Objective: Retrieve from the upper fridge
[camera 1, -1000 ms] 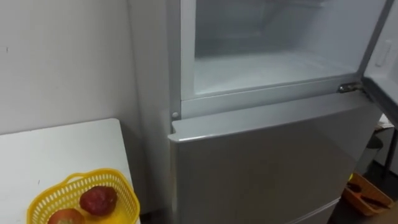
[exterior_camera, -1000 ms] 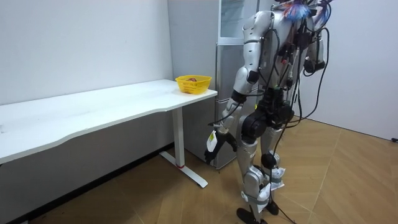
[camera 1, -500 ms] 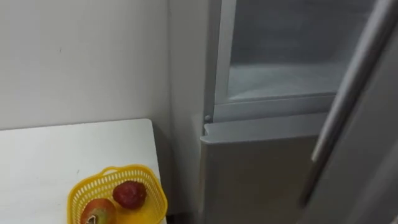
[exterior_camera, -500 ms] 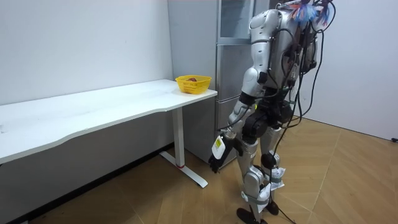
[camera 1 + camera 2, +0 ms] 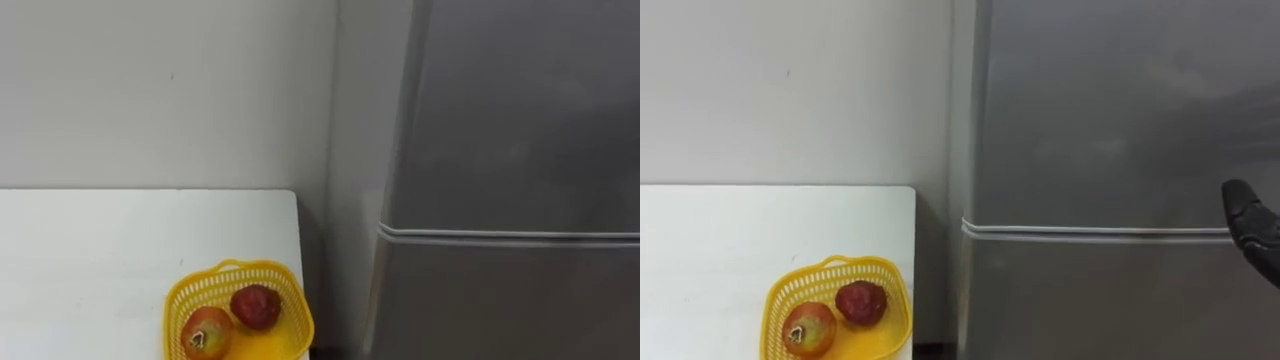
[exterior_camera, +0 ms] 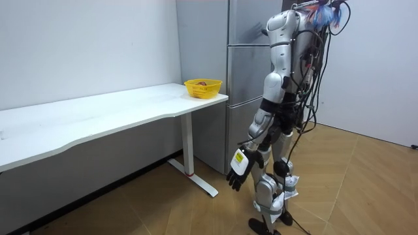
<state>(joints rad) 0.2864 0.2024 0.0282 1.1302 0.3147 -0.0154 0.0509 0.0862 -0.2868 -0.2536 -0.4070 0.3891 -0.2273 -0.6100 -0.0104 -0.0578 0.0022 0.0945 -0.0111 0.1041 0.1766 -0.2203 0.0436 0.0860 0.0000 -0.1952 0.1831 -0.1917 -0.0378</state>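
Fridge [image 5: 500,150]: doors closed.
Basket [image 5: 292,305]: on table [image 5: 100,250] beside fridge, holds two fruits [image 5: 255,306].
Left hand [image 6: 237,176]: hangs relaxed, empty, well apart from basket.
Right hand [image 5: 1248,225]: before fridge, grip unclear.

The grey fridge [image 5: 500,150] stands at the right, just beside the tabletop [image 5: 120,250]. Its upper door [image 5: 1120,110] is shut and sits flush above the lower door [image 5: 1090,300], with a thin pale seam between them. On the tabletop's near right corner sits a yellow mesh basket [image 5: 240,268] holding two fruits side by side: a dark red one [image 5: 255,306] and, to its left, an orange-red one [image 5: 205,331].
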